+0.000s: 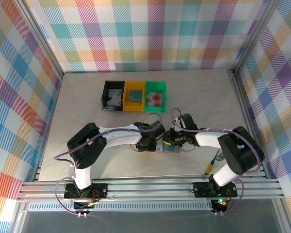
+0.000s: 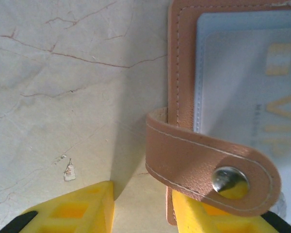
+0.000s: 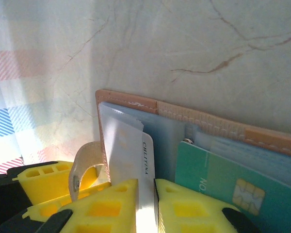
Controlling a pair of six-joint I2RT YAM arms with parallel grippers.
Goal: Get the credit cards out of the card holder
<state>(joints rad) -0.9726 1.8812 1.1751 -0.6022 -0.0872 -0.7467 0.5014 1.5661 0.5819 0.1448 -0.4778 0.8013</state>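
Overhead: the card holder (image 1: 167,147) lies by the table's (image 1: 87,107) near edge, between both arms. Left wrist: left claw (image 2: 141,194) partly closed, one finger apparently pinning the holder's edge. Right wrist: right claw (image 3: 146,187) still partly open over a white card (image 3: 133,145), likely to draw it out.

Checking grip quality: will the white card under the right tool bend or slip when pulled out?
Probably stiff: the white card runs straight under the right tool. Its shiny face might slip. Thin, so likely light.
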